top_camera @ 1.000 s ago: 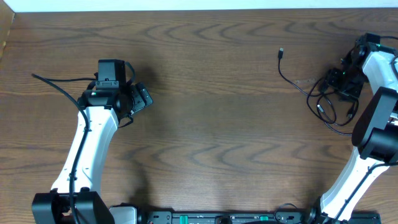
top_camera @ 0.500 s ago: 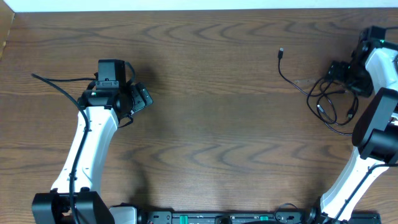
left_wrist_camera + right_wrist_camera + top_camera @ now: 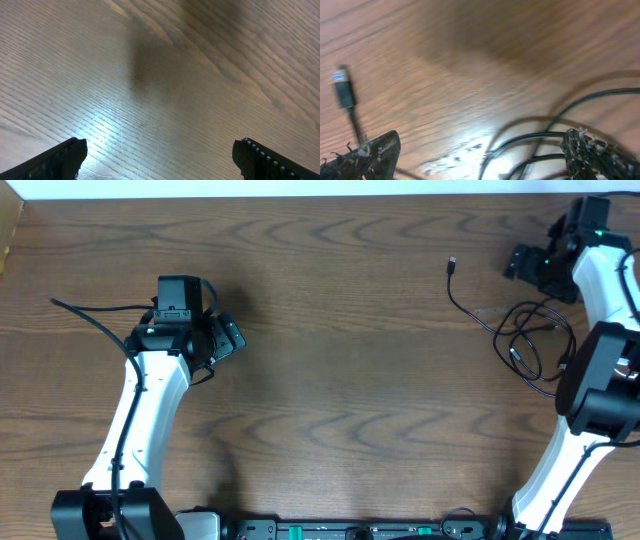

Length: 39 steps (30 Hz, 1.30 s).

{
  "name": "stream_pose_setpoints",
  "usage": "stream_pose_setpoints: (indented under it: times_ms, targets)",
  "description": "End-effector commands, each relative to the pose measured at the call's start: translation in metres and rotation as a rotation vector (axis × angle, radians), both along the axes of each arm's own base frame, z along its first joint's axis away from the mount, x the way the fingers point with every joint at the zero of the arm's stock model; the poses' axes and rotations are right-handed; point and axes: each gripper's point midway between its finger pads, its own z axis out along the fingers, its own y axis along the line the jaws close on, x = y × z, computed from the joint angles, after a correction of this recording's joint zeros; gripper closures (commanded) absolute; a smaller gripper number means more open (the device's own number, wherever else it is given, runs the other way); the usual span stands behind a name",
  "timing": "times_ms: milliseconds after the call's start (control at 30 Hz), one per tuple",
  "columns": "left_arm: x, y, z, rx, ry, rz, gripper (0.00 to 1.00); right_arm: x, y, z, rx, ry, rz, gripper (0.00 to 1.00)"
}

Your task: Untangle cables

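We see a dark brown table [image 3: 340, 380] with bold, wavy wood grain filling almost the whole overhead view; along its far edge runs a narrow white strip [image 3: 300, 188], wall or floor we cannot tell; at the far left corner a lighter brown sliver [image 3: 8, 235] shows; up close, the tabletop carries a bright sheen of light and soft dark shadows.
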Motion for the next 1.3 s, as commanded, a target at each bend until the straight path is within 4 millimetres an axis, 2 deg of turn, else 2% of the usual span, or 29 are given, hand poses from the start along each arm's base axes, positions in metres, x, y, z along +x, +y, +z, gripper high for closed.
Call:
stream_pose_setpoints:
  times_ms: [0,233,1267]
  targets:
    - [0.001,0.003,0.001,0.009,0.001,0.011,0.02,0.011,0.016,0.022,0.053,-0.059,-0.014,0.01]
    - [0.001,0.003,0.001,0.009,0.001,0.011,0.02,0.012,0.028,0.022,0.054,-0.058,0.010,0.01]
    - [0.001,0.003,0.001,0.009,0.001,0.011,0.02,0.012,0.027,0.021,0.054,-0.056,0.007,0.01]
